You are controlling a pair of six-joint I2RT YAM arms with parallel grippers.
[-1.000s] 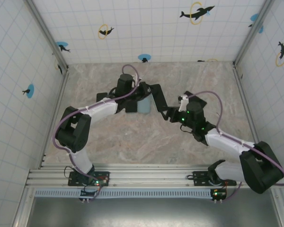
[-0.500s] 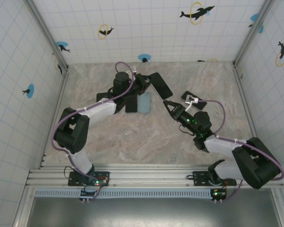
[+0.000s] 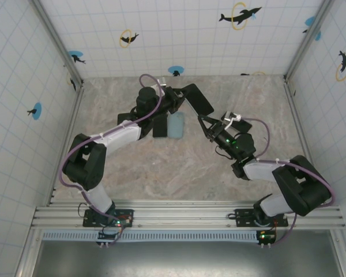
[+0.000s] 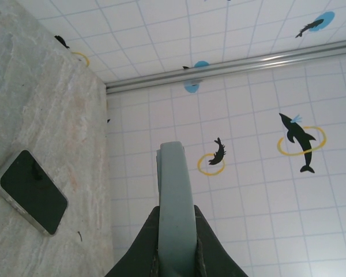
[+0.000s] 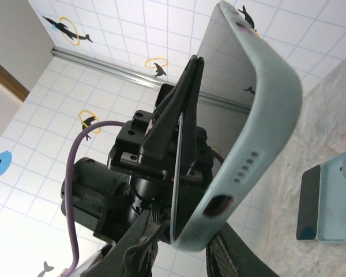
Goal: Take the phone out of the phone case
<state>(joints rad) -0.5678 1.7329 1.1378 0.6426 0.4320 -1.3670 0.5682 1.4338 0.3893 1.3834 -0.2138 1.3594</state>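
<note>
My L claw [image 4: 176,219] is clamped tight on the edge of the pale blue phone case [image 5: 265,115], w/ the phone [image 5: 222,81] seated inside, held up above the desk [image 3: 161,167] btwn both arms. My R claw [image 5: 181,248] has its fingers either side of the case's lower end; can't tell if they pinch it.

No legible text, brands or numbers in any view. The only marks are pictorial, among them a black dolphin decal [image 3: 240,15] in an orange ring on the back wall [image 3: 179,34] at 1 o'clock, and a small fish decal [image 3: 176,71] on a blue dot at 12. The phone case [image 5: 259,144] shell is plain. The phone [image 4: 30,190] on the counter [image 4: 40,104] has a dark screen.
</note>
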